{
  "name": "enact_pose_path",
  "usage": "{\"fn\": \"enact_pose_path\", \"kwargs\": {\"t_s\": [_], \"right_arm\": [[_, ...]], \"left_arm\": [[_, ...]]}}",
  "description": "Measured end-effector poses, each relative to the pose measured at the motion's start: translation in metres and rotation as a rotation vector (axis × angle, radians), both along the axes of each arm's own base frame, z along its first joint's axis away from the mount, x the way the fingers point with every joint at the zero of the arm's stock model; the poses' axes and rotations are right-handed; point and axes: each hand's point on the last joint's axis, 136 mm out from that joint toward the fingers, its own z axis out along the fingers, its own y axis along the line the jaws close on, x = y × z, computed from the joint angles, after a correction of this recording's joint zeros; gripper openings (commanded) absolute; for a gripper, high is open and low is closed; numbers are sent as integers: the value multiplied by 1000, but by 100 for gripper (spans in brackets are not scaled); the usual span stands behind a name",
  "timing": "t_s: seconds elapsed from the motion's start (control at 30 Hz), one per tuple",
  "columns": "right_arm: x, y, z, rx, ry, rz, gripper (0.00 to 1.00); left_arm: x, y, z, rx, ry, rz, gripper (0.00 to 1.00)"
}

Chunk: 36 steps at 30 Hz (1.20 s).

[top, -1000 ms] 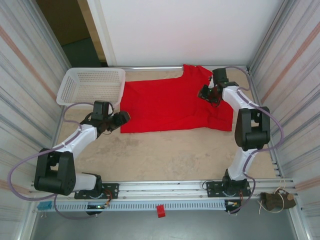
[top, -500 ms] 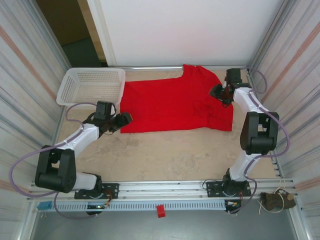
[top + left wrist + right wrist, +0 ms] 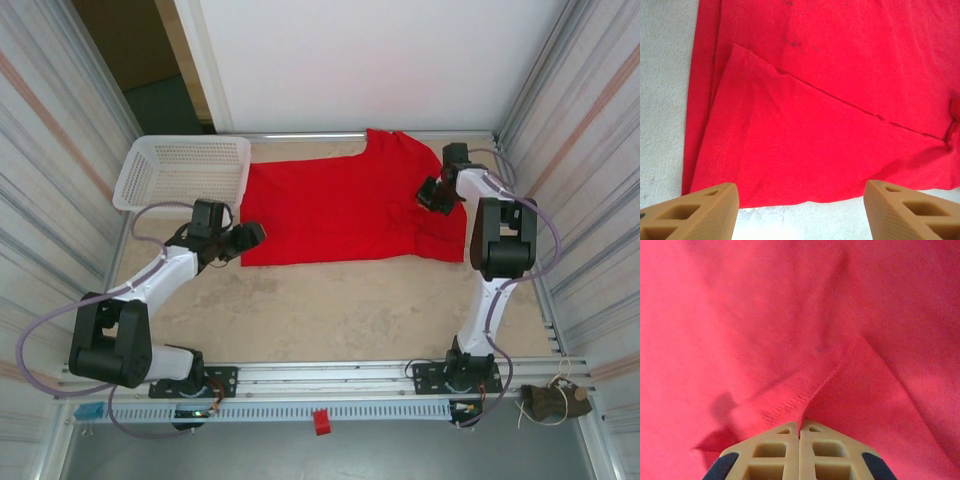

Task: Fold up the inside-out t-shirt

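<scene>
The inside-out t-shirt (image 3: 330, 210) is bright red and lies spread flat across the far half of the table, one sleeve pointing at the back wall. My left gripper (image 3: 254, 235) hovers at the shirt's near left corner. In the left wrist view its tan fingers (image 3: 700, 210) stand wide apart, open, with the shirt's hem (image 3: 805, 200) between them and a diagonal fold (image 3: 830, 100) beyond. My right gripper (image 3: 428, 194) sits on the shirt's right part near the sleeve. In the right wrist view its jaws (image 3: 800, 424) are shut, pinching a raised stitched seam of the red fabric (image 3: 830, 375).
A white mesh basket (image 3: 185, 170) stands at the back left, touching the shirt's left edge. Corrugated walls close in both sides and a white wall the back. Bare beige tabletop (image 3: 330, 310) stretches between the shirt and the arm bases.
My right gripper moved a little toward the right wall, then came down onto the shirt and closed on the seam. The left arm has barely moved.
</scene>
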Motion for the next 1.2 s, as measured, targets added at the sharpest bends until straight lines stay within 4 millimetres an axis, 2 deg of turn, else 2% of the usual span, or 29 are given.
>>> {"fn": "enact_pose_path", "kwargs": {"t_s": [0.07, 0.1, 0.13, 0.17, 0.2, 0.3, 0.37, 0.43, 0.57, 0.63, 0.73, 0.83, 1.2], "right_arm": [[15, 3, 14, 17, -44, 7, 0], [21, 3, 23, 24, -68, 10, 14], [27, 5, 32, 32, -92, 16, 41], [34, 5, 42, 41, -121, 22, 55], [38, 5, 49, 43, -144, 25, 61], [32, 1, 68, 46, -185, 21, 64], [9, -8, 74, 46, -186, 0, 64], [-27, -23, 74, 45, -168, -46, 65], [-99, -67, 61, 39, -121, -204, 68], [-126, -86, 48, 36, -87, -290, 71], [-156, -95, 28, 33, -32, -357, 73], [-167, -91, 14, 52, 8, -371, 73], [-150, -77, -12, 107, 36, -368, 70]], "left_arm": [[-1, 1, -1, 5, 6, 3, 67], [-2, 2, -2, 8, 12, 4, 67], [-3, 3, -3, 13, 19, 7, 67], [-4, 4, -5, 21, 25, 11, 67], [-5, 6, -6, 29, 31, 17, 67], [-7, 11, -10, 57, 47, 35, 67], [-8, 15, -13, 75, 58, 47, 67], [-9, 17, -17, 88, 68, 55, 68], [-9, 20, -32, 117, 106, 63, 68], [-11, 20, -41, 125, 134, 59, 68], [-13, 20, -56, 137, 178, 57, 68], [-15, 21, -67, 147, 211, 55, 68], [-2, 18, -72, 153, 221, 49, 67]]}}
